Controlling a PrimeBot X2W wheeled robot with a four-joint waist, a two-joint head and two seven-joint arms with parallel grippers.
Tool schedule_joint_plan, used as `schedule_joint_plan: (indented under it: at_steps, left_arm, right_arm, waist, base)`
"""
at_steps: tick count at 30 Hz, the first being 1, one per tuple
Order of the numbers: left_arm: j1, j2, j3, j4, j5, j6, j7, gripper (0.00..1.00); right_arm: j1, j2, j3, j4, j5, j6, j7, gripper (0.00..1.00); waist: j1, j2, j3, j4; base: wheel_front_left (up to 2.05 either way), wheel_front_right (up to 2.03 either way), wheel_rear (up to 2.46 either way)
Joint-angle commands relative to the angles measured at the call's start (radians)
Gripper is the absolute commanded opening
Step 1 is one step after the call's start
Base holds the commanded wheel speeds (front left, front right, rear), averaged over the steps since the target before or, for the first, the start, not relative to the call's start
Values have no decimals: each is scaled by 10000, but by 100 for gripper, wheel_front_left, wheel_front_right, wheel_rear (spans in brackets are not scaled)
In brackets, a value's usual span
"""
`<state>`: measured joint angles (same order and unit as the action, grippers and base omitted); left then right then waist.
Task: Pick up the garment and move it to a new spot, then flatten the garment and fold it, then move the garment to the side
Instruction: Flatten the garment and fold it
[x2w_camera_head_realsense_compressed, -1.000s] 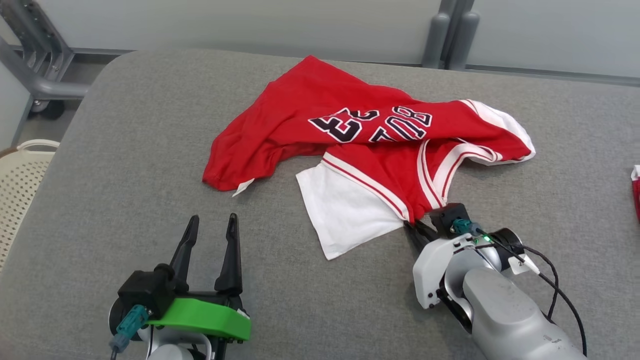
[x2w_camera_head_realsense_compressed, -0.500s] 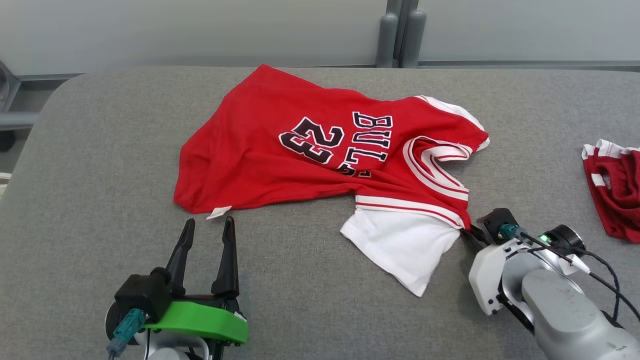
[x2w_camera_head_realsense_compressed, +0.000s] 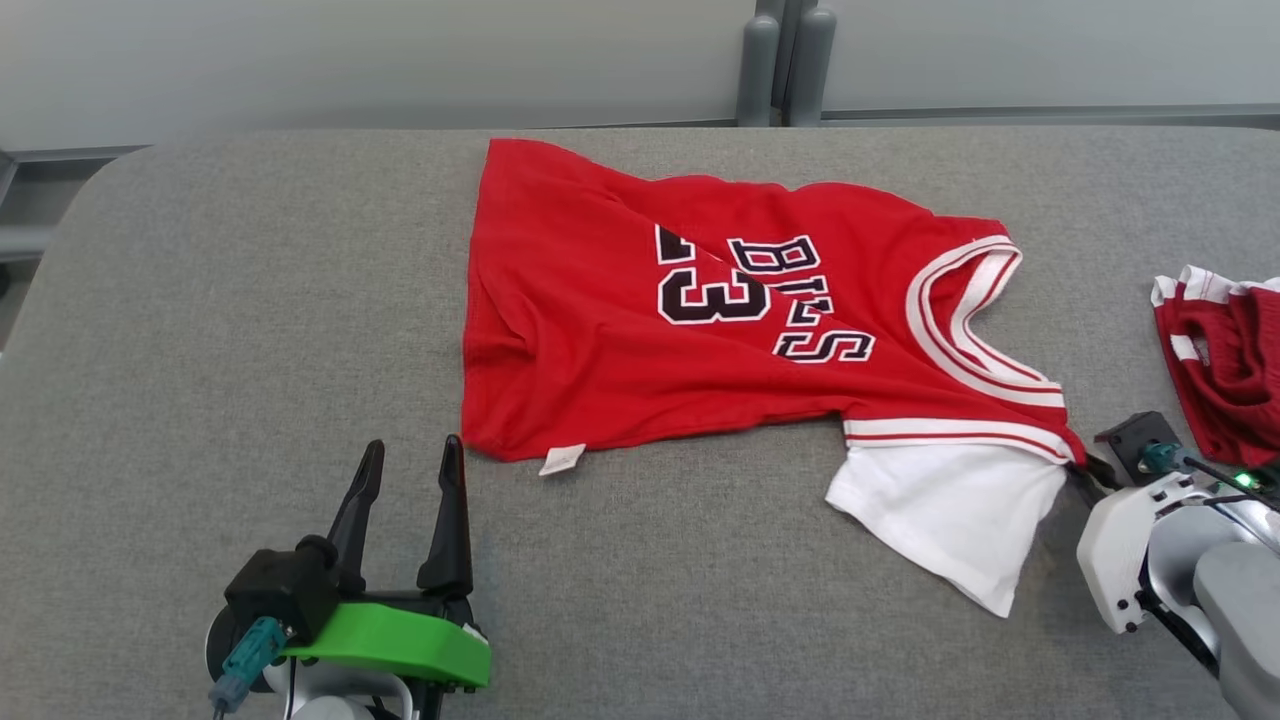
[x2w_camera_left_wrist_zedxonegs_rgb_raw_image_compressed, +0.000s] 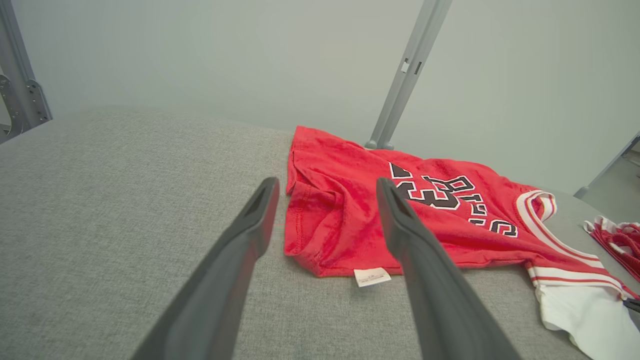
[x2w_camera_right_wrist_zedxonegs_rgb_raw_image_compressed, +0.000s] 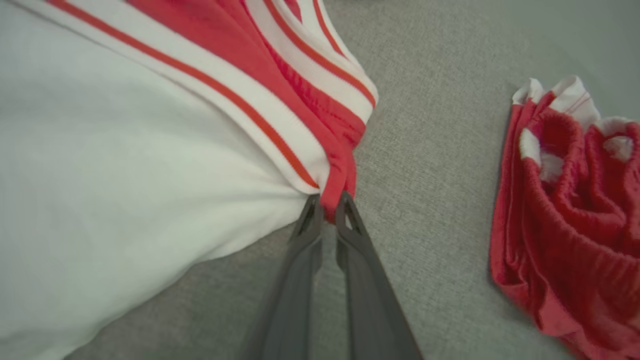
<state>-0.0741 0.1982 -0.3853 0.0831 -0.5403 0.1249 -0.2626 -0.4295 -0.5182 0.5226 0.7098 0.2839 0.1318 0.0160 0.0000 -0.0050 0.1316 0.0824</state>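
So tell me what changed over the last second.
The right gripper, shut on the jersey at its shoulder, dragged it toward the robot's right, and the cloth spread flatter. The camera turned too. The left gripper stayed open, touching nothing; the red shorts lie untouched.

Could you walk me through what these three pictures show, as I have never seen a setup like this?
This is a two-armed robot working at a grey padded table. The wide picture comes from a camera on its head, looking down. The other two come from cameras on its wrists, each looking along that arm's own two dark fingers.

On the table lies a red jersey with black lettering and a white sleeve. A second crumpled red garment lies at the right edge.

The left gripper has its jaws apart and holds nothing; the jersey's hem lies just ahead of it. The right gripper has its jaws pinched shut on the jersey at the seam where red trim meets the white sleeve.
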Motion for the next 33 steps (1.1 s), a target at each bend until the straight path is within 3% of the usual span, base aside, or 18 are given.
schedule_joint_plan:
  at_steps: [1,4,6,8,17,25,33]
  left_arm:
    - [-38,40,28,47,-28,52,-24,100]
    - [-89,33,-60,119,-31,0,43,100]
    - [-137,13,-101,188,-42,-15,89,100]
    - [-182,3,-137,295,-81,-41,123,100]
    - [-564,198,-289,1120,-144,-237,602,100]
    - [-1423,446,-434,2600,-174,-555,1234,100]
    - [-2232,566,-503,4183,-188,-771,1652,100]
  right_arm:
    - [239,-23,-210,-19,-46,-21,-30,0]
    - [333,126,-569,-48,-169,-21,-160,0]
    - [397,261,-782,-49,-247,-21,-286,38]
    - [424,379,-945,-80,-347,-21,-410,100]
    - [676,508,-1702,-787,-629,-19,-831,100]
    - [1117,682,-2730,-2266,-823,-19,-1057,100]
    - [1490,968,-3052,-3783,-1033,-19,-811,100]
  waist:
    - [0,50,7,-32]
    - [0,50,23,-123]
    - [0,50,19,-190]
    - [0,50,2,-272]
    - [0,50,-186,-796]
    - [0,50,-168,-1328]
    - [0,50,-27,-1723]
  base:
    - [0,0,0]
    - [0,0,0]
    - [0,0,0]
    - [0,0,0]
    - [0,0,0]
    - [0,0,0]
    - [0,0,0]
